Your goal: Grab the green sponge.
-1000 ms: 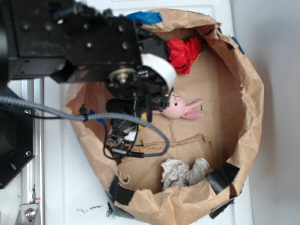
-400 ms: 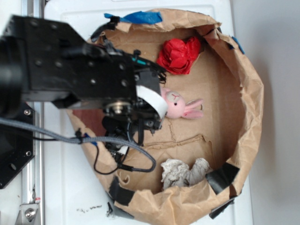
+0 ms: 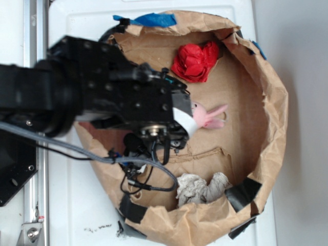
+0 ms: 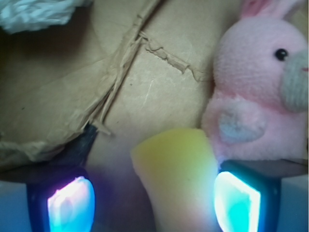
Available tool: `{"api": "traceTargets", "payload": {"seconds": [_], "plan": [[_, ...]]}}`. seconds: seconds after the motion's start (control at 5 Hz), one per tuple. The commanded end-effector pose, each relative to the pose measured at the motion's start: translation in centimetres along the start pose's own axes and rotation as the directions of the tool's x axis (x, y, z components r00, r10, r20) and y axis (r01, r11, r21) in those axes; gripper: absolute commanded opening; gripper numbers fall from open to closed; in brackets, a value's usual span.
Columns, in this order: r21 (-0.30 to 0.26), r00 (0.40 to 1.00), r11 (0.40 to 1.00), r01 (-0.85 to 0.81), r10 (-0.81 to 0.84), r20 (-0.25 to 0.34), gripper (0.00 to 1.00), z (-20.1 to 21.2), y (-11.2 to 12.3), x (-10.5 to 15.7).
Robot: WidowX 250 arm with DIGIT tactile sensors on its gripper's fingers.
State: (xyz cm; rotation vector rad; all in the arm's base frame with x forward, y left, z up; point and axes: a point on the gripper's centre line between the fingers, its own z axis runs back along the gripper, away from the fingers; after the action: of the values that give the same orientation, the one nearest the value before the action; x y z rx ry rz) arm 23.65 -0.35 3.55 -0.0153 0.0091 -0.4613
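Gripper [image 4: 154, 205]: nearest item in the wrist view; two glowing pads [image 4: 71, 203] at the bottom edge, jaws spread, not pinching anything. In the exterior view it is hidden under the black arm [image 3: 102, 102]

Sponge [image 4: 176, 179]: yellow foam block, standing between the pads, closer to the right pad and near or touching it, clear of the left. Not visible in the exterior view; the arm covers it. Not gripped yet

Bunny [image 4: 263, 96]: pink plush, just right of and behind the sponge, its body touching or nearly touching the sponge's far right corner and overlapping the right pad. Only ears and part of the head show in the exterior view

Cardboard floor [image 4: 145, 87]: torn, creased seam running past the sponge on its far left

White crumpled wad [image 4: 38, 12]: far left corner of the wrist view, well apart from the sponge

Red cloth [image 3: 195, 61]: well apart, near the paper wall [image 3: 271, 128]

Progress: approach and straddling judged done; closing on the sponge and lifting left. Risk: right pad may catch the bunny
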Motion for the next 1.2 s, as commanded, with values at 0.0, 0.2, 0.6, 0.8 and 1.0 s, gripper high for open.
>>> {"api": "traceTargets", "payload": {"seconds": [0.0,0.2,0.6,0.8,1.0], "plan": [[0.023,0.999,1.000,0.019,-0.020,0.038,1.00,0.43,0.57,1.20],[0.023,0.999,1.000,0.004,-0.005,0.045,0.92,0.41,0.61,1.14],[0.011,0.998,0.999,-0.032,0.031,0.058,0.00,0.74,0.83,1.09],[0.010,0.998,0.999,-0.033,0.032,0.060,0.00,0.86,0.80,1.03],[0.005,0.997,0.999,-0.034,0.034,0.062,0.00,1.07,0.78,1.00]]}}
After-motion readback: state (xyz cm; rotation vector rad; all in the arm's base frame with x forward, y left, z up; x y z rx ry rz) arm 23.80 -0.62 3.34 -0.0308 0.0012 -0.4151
